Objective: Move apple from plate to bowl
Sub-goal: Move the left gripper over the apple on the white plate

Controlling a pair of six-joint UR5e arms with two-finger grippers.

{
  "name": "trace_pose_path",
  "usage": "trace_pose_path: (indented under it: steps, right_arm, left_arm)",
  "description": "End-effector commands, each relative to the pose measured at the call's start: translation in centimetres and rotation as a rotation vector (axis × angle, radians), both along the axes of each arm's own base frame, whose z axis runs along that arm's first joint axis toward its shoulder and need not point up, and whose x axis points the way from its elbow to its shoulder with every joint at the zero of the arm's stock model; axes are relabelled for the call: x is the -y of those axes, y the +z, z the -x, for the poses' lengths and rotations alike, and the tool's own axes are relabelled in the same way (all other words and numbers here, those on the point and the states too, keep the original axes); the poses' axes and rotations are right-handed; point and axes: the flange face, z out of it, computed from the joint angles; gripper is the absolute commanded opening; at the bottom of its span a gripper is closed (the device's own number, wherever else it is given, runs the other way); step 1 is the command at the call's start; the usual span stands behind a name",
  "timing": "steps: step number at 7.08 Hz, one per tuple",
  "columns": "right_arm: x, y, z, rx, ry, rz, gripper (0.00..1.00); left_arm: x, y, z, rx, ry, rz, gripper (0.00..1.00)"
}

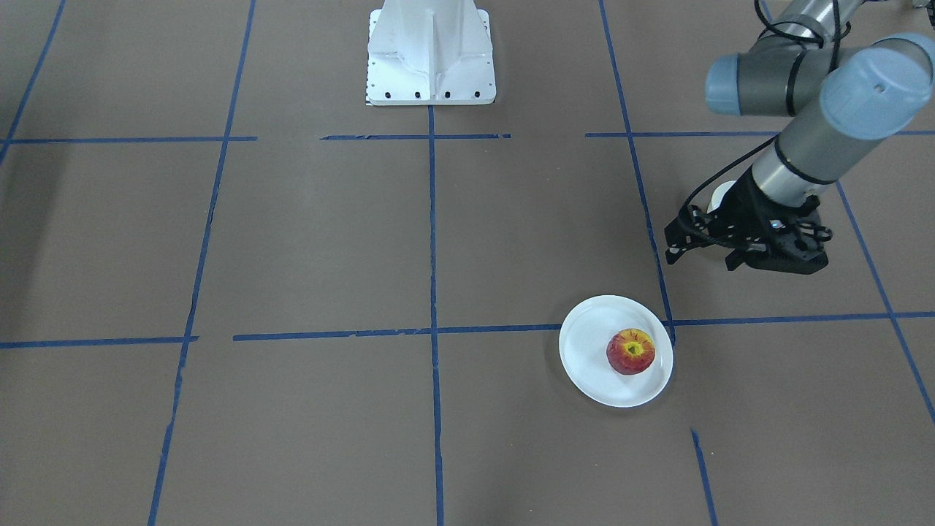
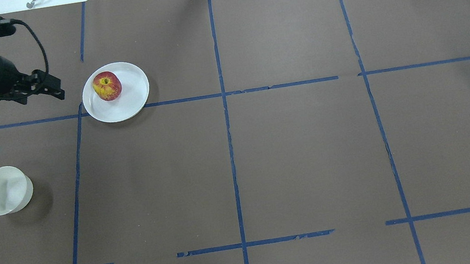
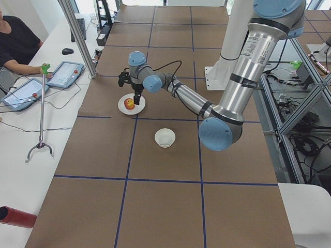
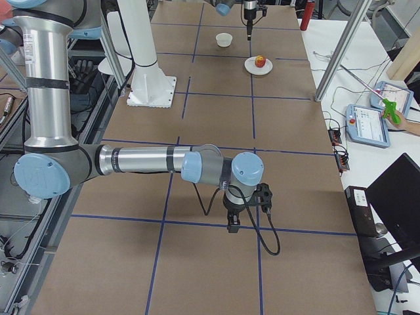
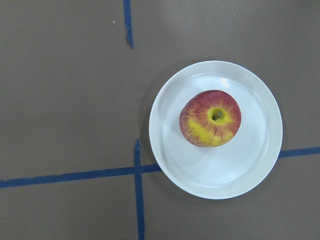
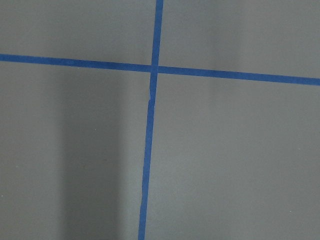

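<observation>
the apple (image 2: pixel 107 86) lies on the plate (image 2: pixel 133 103), upper left in the overhead view, with the bowl (image 2: pixel 5 190) well apart below it. the left gripper (image 2: pixel 43 96) hovers beside the plate and its fingers seem spread. we judge the apple firm, smooth and light, so we would grasp it across its round sides.

The front-facing camera sits across the table (image 1: pixel 292 241) and looks steeply down, with the base (image 1: pixel 431 55) at its top edge. The overhead one looks forward and down from behind the robot, the base at its bottom edge. Both take in the plate (image 1: pixel 588 365) and apple (image 1: pixel 630 351). The two side cameras look along the table from opposite ends, high and far. The left wrist camera looks straight down on the plate from close by, the right one on a tape cross (image 6: pixel 155 68).
</observation>
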Motion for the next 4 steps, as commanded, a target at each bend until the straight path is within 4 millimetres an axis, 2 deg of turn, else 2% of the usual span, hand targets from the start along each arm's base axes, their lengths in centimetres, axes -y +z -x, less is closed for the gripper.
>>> trace_pose_path:
  steps: [1,2,4]
  right_arm:
    - [0.0,0.0,0.0,0.000,0.000,-0.001,1.00]
    - [0.0,0.0,0.0,0.000,0.000,-0.001,1.00]
    - [0.0,0.0,0.0,0.000,0.000,-0.001,1.00]
  left_arm:
    - [4.1,-1.3,-5.9,0.036,-0.005,0.038,1.00]
    - [5.7,-1.2,-7.3,0.065,-0.018,0.030,1.00]
    - [7.0,0.8,-8.6,0.073,-0.021,0.033,1.00]
